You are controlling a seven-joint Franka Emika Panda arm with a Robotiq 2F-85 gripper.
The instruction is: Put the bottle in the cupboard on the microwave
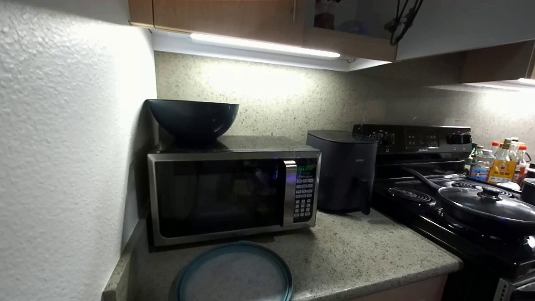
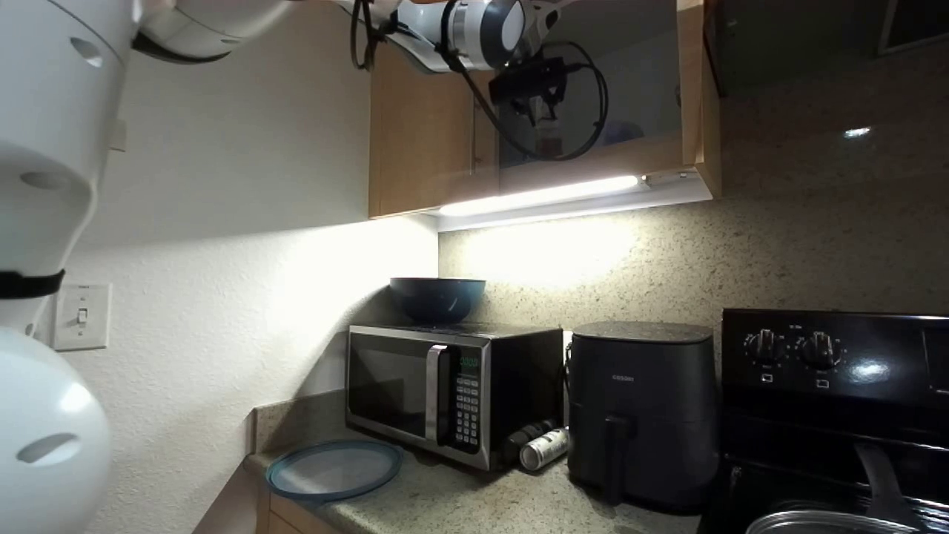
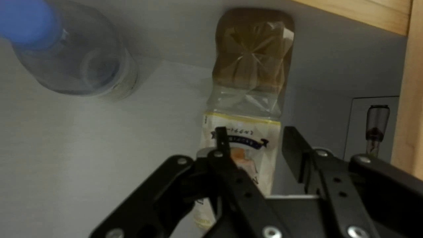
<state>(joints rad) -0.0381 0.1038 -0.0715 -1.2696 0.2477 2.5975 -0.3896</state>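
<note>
My gripper is parted, nothing visibly held; one finger overlaps the bottle, so advancing off-centre might topple it (contact: can't tell).

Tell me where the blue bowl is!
In an exterior view, the dark blue bowl sits on the microwave, toward its left end, beside the white wall.
</note>
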